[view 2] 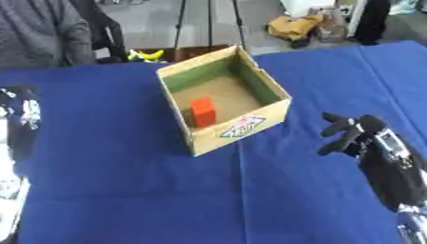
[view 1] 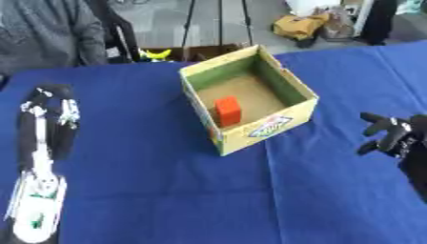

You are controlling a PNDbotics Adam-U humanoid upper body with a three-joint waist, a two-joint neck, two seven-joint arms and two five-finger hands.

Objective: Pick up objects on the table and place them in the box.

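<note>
An open cardboard box (view 1: 292, 112) with a green inner lining stands on the blue tablecloth, a little beyond the middle. Inside it, a red block (view 1: 227, 110) stands upright on the brown floor near the front wall. My right hand (view 2: 354, 134) hovers to the right of the box, apart from it, open with its fingers spread toward the box and nothing in them. My left hand (view 1: 50, 102) hovers at the far left of the table, well away from the box, open and holding nothing.
The blue table (view 1: 150, 181) stretches across both views, with a seam running forward from the box. Beyond its far edge are a person in grey (view 1: 42, 33), a yellow thing (view 1: 157, 54) and a tan bag (view 1: 300, 26) on the floor.
</note>
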